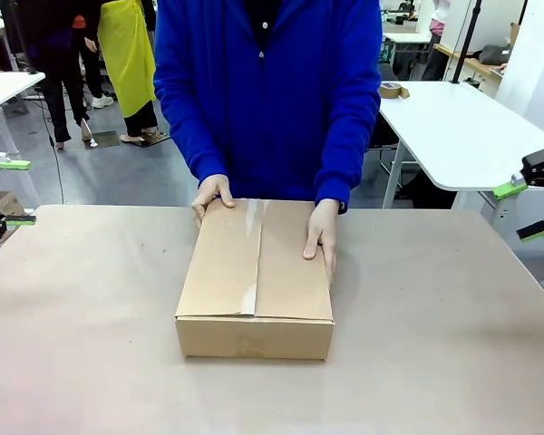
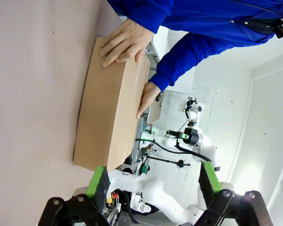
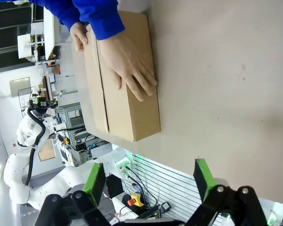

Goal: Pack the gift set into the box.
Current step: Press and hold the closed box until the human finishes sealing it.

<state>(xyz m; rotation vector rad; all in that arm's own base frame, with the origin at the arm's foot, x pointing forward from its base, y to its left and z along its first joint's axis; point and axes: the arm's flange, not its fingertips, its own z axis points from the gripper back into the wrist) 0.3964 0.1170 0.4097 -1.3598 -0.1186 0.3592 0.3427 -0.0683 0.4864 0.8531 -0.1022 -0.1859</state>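
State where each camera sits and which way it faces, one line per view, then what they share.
Front view: fixed on the robot's side, facing across the table at the person; left gripper and right gripper at the edges.
Left wrist view: on that wrist, looking along the table at the box; own open fingers below.
Right wrist view: likewise from the box's other side; own open fingers below.
Shared: the closed box under the person's hands.

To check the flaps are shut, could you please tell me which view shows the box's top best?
The front view: the box faces the camera, its top and flap seam clear between the person's hands. The left wrist view shows mostly its side; the right wrist view shows the top sideways, partly under a hand.
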